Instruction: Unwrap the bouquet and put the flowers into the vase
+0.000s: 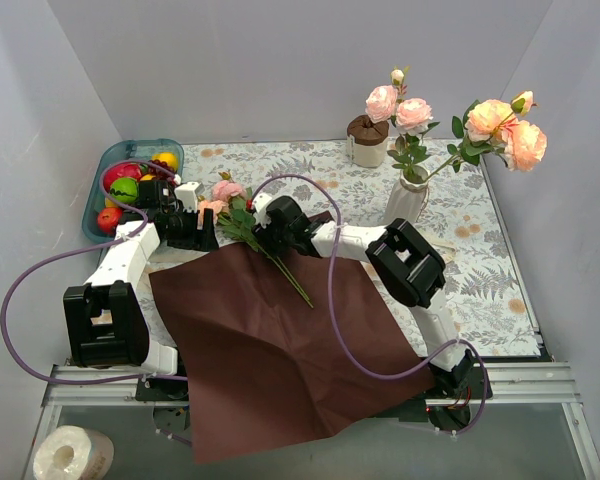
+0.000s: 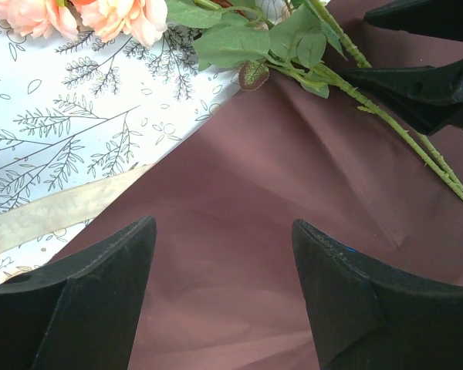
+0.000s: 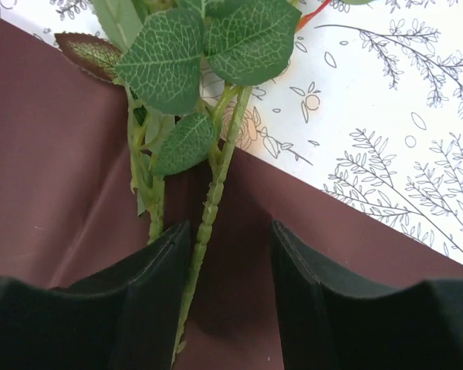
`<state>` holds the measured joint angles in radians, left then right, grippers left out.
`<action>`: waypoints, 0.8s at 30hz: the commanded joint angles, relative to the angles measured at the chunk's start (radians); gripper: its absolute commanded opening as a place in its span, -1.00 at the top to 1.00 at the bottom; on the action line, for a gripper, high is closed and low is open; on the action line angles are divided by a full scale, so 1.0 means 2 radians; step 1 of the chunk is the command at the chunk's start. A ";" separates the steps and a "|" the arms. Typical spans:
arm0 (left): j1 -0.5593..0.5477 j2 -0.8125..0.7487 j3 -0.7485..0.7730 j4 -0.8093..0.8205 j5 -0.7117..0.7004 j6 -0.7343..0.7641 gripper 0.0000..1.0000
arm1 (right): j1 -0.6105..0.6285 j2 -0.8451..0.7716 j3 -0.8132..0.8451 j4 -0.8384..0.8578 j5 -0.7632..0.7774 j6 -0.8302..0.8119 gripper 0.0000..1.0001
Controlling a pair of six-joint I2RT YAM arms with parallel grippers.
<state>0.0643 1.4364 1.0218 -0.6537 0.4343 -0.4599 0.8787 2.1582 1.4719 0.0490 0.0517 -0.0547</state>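
The maroon wrapping paper [image 1: 270,340] lies spread flat on the table. On its far corner lie flowers [image 1: 242,212], pink and peach blooms with leaves, their thin green stems [image 2: 386,123] running across the paper. The white ribbed vase [image 1: 405,200] stands at the back right and holds several roses [image 1: 495,125]. My right gripper [image 3: 231,231] is open and straddles one stem [image 3: 208,216], which lies close to the left finger; a second stem passes outside that finger. My left gripper [image 2: 224,231] is open well above the paper, left of the flowers, with nothing in it. The beige ribbon [image 2: 62,208] lies loose beside the paper.
A teal basket [image 1: 97,175] of fruit stands at the back left, right behind the left arm. A cream jar with a brown top [image 1: 367,140] stands left of the vase. A paper roll [image 1: 72,455] sits below the table's near edge. White walls close in three sides.
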 commanded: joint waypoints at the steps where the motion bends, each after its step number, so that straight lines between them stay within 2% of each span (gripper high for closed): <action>1: 0.002 -0.011 0.005 0.003 -0.005 0.008 -0.41 | 0.003 0.019 0.031 -0.012 0.002 0.008 -0.06; 6: 0.002 -0.016 0.010 0.000 -0.005 0.007 -0.42 | 0.003 0.025 0.045 -0.021 0.006 0.006 0.01; 9: 0.002 -0.018 0.011 -0.004 -0.007 0.008 -0.42 | 0.003 0.026 0.052 -0.024 0.006 0.006 0.19; 10: 0.002 -0.020 0.012 -0.005 -0.006 0.008 -0.42 | 0.003 0.022 0.052 -0.024 0.007 0.006 0.34; 12: 0.002 -0.021 0.014 -0.007 -0.007 0.009 -0.42 | 0.003 0.017 0.053 -0.024 0.012 0.005 0.48; 13: 0.002 -0.023 0.016 -0.007 -0.007 0.008 -0.42 | 0.003 0.010 0.054 -0.024 0.019 0.002 0.62; 16: 0.002 -0.022 0.020 -0.008 -0.009 0.011 -0.42 | 0.002 -0.001 0.067 -0.042 0.033 -0.007 0.75; 24: 0.014 -0.026 0.028 -0.024 -0.010 0.023 -0.42 | -0.021 -0.034 0.132 -0.094 0.068 -0.036 0.91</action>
<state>0.0738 1.4361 1.0367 -0.6807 0.4183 -0.4393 0.8742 2.1979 1.6402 -0.0975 0.1299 -0.0952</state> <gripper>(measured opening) 0.707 0.139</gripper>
